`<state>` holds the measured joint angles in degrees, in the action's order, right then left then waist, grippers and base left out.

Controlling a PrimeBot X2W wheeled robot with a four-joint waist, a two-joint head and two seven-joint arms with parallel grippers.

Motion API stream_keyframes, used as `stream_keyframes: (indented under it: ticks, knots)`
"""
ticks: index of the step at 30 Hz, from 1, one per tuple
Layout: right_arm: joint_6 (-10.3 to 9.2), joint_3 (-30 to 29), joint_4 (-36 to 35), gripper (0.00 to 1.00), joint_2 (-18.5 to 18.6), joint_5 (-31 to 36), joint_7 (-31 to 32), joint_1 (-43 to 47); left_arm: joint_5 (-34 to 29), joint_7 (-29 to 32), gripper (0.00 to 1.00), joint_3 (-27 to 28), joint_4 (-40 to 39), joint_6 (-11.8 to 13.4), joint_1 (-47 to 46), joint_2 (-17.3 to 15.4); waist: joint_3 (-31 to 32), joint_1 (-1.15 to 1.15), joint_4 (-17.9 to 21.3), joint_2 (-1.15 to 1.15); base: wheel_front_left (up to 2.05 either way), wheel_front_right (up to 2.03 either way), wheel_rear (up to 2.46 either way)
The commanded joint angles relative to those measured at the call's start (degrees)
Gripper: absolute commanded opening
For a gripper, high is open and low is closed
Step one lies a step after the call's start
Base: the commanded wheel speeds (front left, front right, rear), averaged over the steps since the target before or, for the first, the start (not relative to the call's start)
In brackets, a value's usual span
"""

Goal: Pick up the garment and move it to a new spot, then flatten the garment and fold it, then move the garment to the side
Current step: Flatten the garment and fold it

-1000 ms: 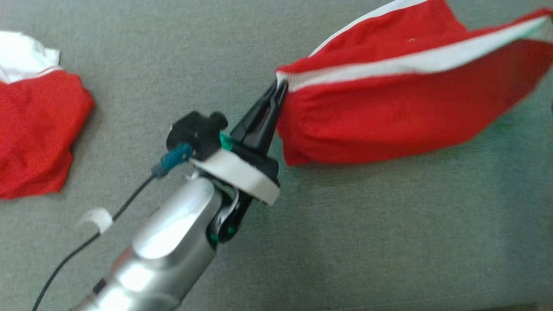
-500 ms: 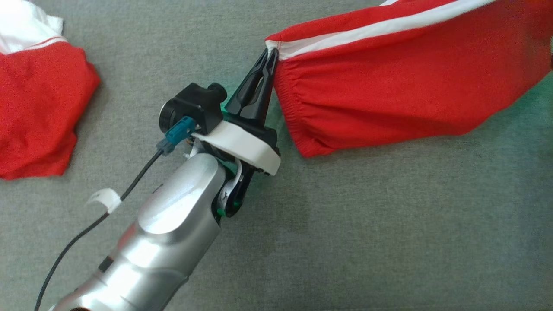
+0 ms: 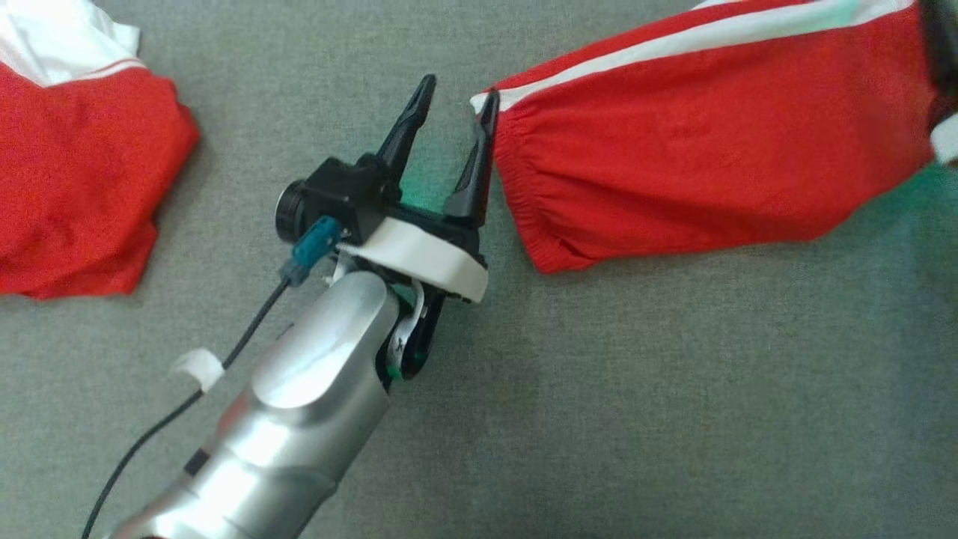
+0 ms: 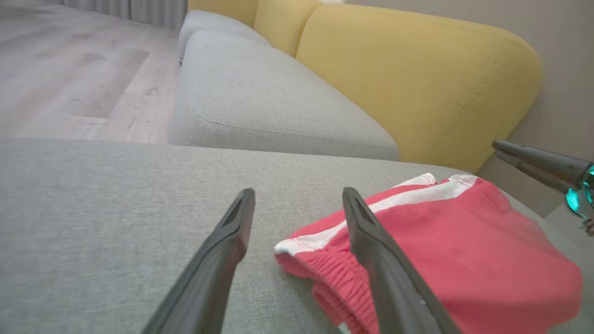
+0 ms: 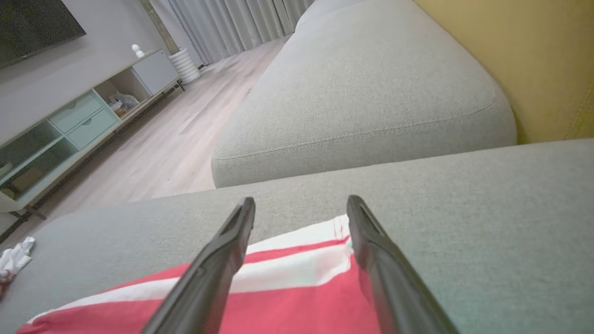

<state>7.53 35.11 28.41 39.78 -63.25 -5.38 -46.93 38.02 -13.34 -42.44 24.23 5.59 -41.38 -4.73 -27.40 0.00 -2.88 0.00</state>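
The garment (image 3: 711,150), red shorts with a white side stripe and a gathered waistband, lies stretched out on the grey sofa cushion (image 3: 599,389). My left gripper (image 3: 458,88) is open at its left corner, with one finger against the waistband end. In the left wrist view the left gripper (image 4: 299,195) stands open, the garment (image 4: 464,250) lying beside and under its right finger. My right gripper (image 5: 300,202) is open just above the striped edge of the garment (image 5: 287,269) at the far end. It also reaches in from the right as the right gripper (image 4: 501,149).
A second red and white garment (image 3: 75,172) lies crumpled at the left of the cushion. Yellow backrests (image 4: 417,79) rise behind, and another grey seat cushion (image 4: 260,93) adjoins. A wooden floor, a low cabinet (image 5: 69,130) and a white cloth (image 5: 14,260) lie beyond.
Both grippers were shut on the garment's ends, holding it stretched; both have opened and let go. The garment has settled flat on the cushion. The head view has shifted slightly.
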Motion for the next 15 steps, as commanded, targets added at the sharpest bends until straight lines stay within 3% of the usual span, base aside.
stream_keyframes:
  ticks: [1, 5, 9, 15]
  knots:
    - [-0.04, 0.4, -1.0, 1.00, 2.0, -0.5, -0.6, 2.9, -0.8, -0.7, 1.00, 1.8, -1.5, 0.4, 0.6, -0.4, 0.9, 0.00, 0.0, 0.00, 0.00, 0.00, 0.00]
    - [-0.04, 1.5, 2.4, 1.00, 2.4, -2.1, -1.5, 6.7, -5.1, -1.6, 1.00, 3.7, -4.0, 3.4, 4.6, -0.6, 3.1, 0.00, -0.5, 0.00, 0.00, 0.00, 0.00]
    - [-0.04, 1.5, 9.0, 1.00, 1.5, -1.7, -2.5, 8.4, -12.5, -1.6, 1.00, 7.6, -11.2, 6.4, 11.1, -0.1, 4.5, 0.00, -2.1, 0.00, 0.00, 0.00, 0.00]
    - [-0.04, 1.2, 17.1, 1.00, -0.7, -4.0, -1.4, 9.1, -18.7, -1.6, 1.00, 12.7, -17.9, 5.6, 20.9, 1.1, 5.7, 0.00, -5.9, 0.00, 0.00, 0.00, 0.00]
